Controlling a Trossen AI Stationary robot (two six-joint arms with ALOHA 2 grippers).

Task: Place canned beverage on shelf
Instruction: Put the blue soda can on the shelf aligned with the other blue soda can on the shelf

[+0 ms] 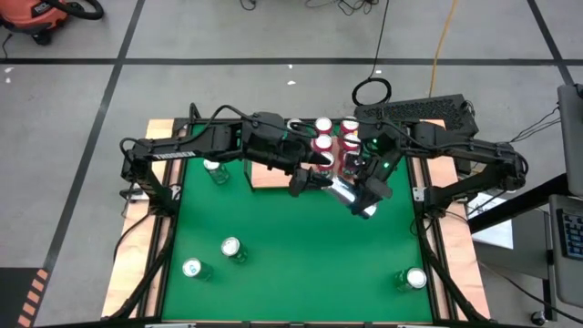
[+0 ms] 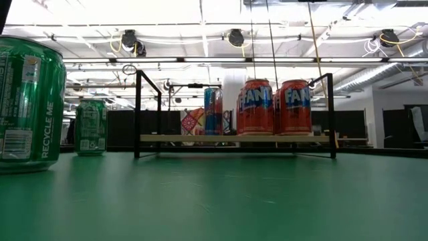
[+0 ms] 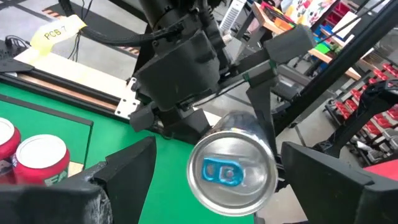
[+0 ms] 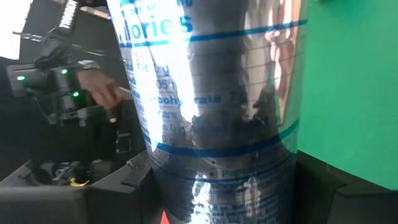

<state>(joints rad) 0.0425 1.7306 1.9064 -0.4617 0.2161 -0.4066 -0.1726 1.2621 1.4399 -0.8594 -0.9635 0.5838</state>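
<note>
A silver can with blue print (image 1: 344,189) hangs above the green table, just near of the shelf, with my right gripper (image 1: 363,193) shut on it. Its top end with the blue tab (image 3: 231,171) faces my left gripper (image 1: 314,180). That gripper is open, and its fingers stand on either side of this end without touching it. The shelf (image 2: 174,138), a light-wood board inside a black rail, stands at the table's far edge. Red cans (image 2: 257,107) stand upright on its right part. My right gripper pinches the silver can's side wall (image 4: 217,155) between its two fingers (image 4: 124,186), which lie across the can. It comes in from the table's right, slanting down. The can lies tilted, lifted clear of the table, with its top end toward my left gripper.
Green cans stand on the mat: one left of the shelf (image 1: 217,170), two at the near left (image 1: 230,248) (image 1: 192,269) and one at the near right (image 1: 412,279). A blue can (image 2: 212,110) shows beside the red ones. Pale wooden strips (image 1: 455,264) edge the table's sides.
</note>
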